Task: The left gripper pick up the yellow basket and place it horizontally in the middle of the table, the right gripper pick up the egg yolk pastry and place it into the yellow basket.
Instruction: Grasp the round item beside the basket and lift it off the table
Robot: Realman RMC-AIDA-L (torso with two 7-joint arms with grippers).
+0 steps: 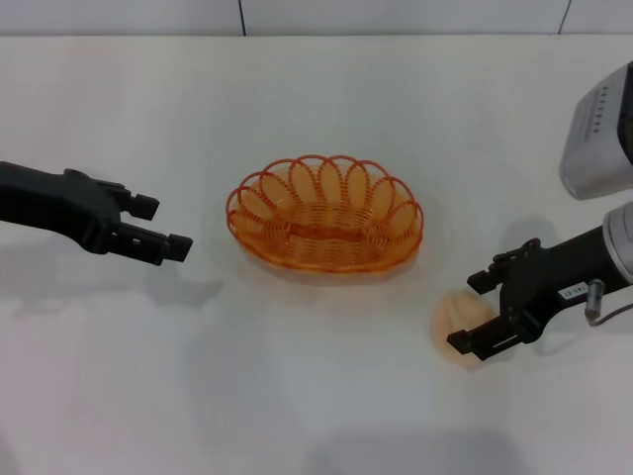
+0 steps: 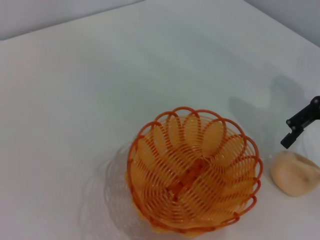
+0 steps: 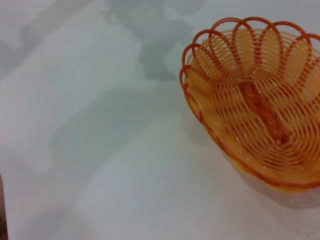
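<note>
The yellow basket [image 1: 324,213] lies lengthwise across the middle of the white table [image 1: 297,396], empty. It also shows in the left wrist view [image 2: 192,172] and the right wrist view [image 3: 255,100]. My left gripper [image 1: 161,227] is open and empty, hovering apart to the left of the basket. The egg yolk pastry [image 1: 451,319] lies on the table to the front right of the basket and shows in the left wrist view too [image 2: 295,172]. My right gripper [image 1: 469,313] is open, with its fingers straddling the pastry. One of its fingertips [image 2: 299,121] shows beside the pastry.
The table's far edge meets a pale wall [image 1: 297,15] at the back. The silver segment of my right arm [image 1: 598,129] hangs over the right side of the table.
</note>
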